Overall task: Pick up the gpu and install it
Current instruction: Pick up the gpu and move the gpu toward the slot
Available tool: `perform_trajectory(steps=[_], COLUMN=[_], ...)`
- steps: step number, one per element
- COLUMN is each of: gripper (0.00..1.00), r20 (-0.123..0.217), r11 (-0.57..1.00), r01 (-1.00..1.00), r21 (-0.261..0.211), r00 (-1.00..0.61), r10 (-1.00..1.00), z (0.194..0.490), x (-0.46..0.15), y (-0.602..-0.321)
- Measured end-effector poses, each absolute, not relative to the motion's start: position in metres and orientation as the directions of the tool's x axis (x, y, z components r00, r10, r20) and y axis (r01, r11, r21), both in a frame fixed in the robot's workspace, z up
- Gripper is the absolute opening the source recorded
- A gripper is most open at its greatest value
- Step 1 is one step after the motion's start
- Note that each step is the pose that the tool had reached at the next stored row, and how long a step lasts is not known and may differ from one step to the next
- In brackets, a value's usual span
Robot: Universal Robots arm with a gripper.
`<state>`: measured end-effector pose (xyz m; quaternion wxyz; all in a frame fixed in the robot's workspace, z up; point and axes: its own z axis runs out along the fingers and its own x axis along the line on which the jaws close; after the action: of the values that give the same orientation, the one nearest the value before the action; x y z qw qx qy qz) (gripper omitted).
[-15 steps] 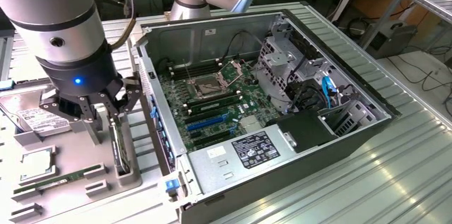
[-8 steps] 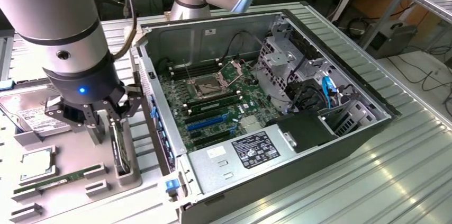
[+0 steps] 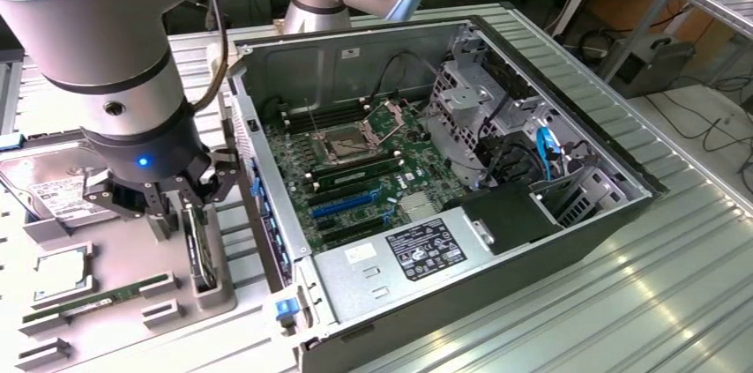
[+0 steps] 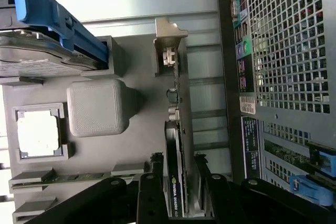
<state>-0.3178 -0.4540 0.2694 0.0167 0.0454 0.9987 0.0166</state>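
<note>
- Exterior view: arm stands over a grey tray [image 3: 130,311] on the exterior view's left, beside the open case [image 3: 471,170].
- End effector [image 3: 182,214] points down, just above the gpu [image 3: 203,254].
- Gpu stands on edge in a slot of the tray, close to the case's wall; not in the case.
- Same tray: hard drive [image 3: 48,192], CPU [image 3: 59,272], RAM stick [image 3: 100,295], each in its own pocket.
- Case lies on its side on the ribbed metal counter [image 3: 659,302], motherboard [image 3: 353,170] exposed.
- Wrist view: gpu [image 4: 176,129] seen edge-on, silver bracket [image 4: 169,35] at the far end, green label at the near end.
- End effector [image 4: 178,163] open, one of the fingers [image 4: 156,169] on each side of the card, straddling the near end; a narrow gap shows on both sides, no grip.
- Hard drive [image 4: 42,56] with blue rail, CPU [image 4: 39,132] and a grey block [image 4: 97,106] lie to one side of the card; the case's perforated rear [image 4: 283,51] on the other.
</note>
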Motion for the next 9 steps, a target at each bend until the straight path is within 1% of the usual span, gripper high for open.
perform_trajectory(steps=[9], gripper=[0.36], r20=[-0.036], r11=[0.995], r01=[0.090], r21=[0.035], r00=[-0.995], r10=[0.091], z=[0.252], x=[-0.320], y=[-0.448])
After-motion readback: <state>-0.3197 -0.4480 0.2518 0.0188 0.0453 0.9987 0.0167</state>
